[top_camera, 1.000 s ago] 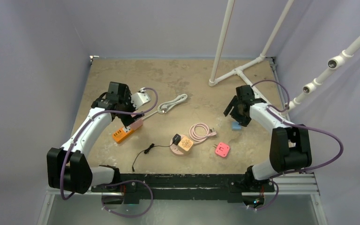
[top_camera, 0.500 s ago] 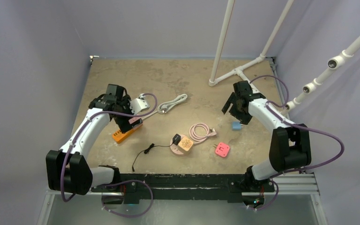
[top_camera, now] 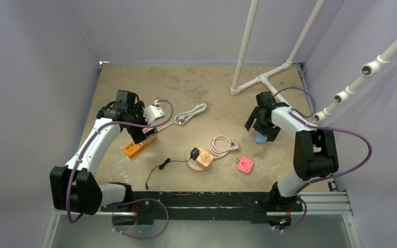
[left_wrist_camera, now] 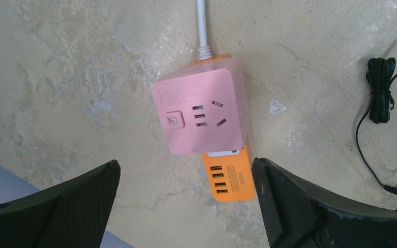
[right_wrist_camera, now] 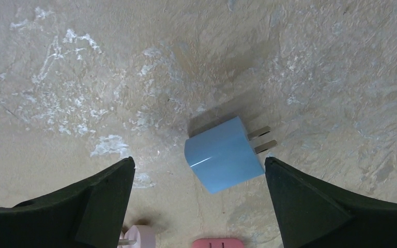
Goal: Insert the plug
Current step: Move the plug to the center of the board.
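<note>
A pink socket cube (left_wrist_camera: 201,111) with a white cord sits on the table against an orange USB strip (left_wrist_camera: 228,175); in the top view the cube (top_camera: 150,136) lies next to the strip (top_camera: 136,147). My left gripper (left_wrist_camera: 186,199) is open above them, empty. A blue plug adapter (right_wrist_camera: 222,154) with two prongs lies on its side; in the top view it (top_camera: 260,138) is under my right gripper (top_camera: 261,124). My right gripper (right_wrist_camera: 199,201) is open above it, empty.
A coiled pink cable (top_camera: 220,144), a red adapter (top_camera: 245,165), a pink-and-orange charger (top_camera: 200,158) with a black cord (top_camera: 157,169), and a white cable (top_camera: 188,113) lie mid-table. A white pipe frame (top_camera: 261,78) stands at the back right.
My right gripper stayed over the blue adapter and opened wider. My left gripper shifted slightly to the front over the socket cube. Both stayed open.
</note>
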You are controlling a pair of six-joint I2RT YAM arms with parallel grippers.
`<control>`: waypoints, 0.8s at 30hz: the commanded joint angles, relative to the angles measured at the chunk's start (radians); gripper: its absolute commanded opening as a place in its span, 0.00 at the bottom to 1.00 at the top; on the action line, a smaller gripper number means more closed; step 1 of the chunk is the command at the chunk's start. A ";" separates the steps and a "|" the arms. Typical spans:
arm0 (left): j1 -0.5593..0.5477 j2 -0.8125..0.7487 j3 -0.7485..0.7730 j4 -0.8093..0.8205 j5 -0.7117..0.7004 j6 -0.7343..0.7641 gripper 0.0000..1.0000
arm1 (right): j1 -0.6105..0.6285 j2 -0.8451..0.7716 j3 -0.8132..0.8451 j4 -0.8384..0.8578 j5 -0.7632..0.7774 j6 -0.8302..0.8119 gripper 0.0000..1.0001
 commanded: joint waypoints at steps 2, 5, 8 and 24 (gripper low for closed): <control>0.013 -0.006 0.016 0.033 0.013 0.025 0.99 | -0.005 -0.001 0.007 -0.010 0.023 0.006 0.96; 0.013 0.010 0.031 0.041 0.023 0.017 0.99 | -0.006 -0.001 -0.001 -0.005 0.017 0.014 0.94; 0.013 0.017 0.040 0.051 0.039 0.003 0.99 | -0.002 0.041 0.002 0.017 -0.004 0.027 0.87; 0.013 0.029 -0.015 0.050 0.025 0.014 0.99 | 0.025 0.037 0.044 0.108 -0.121 0.066 0.46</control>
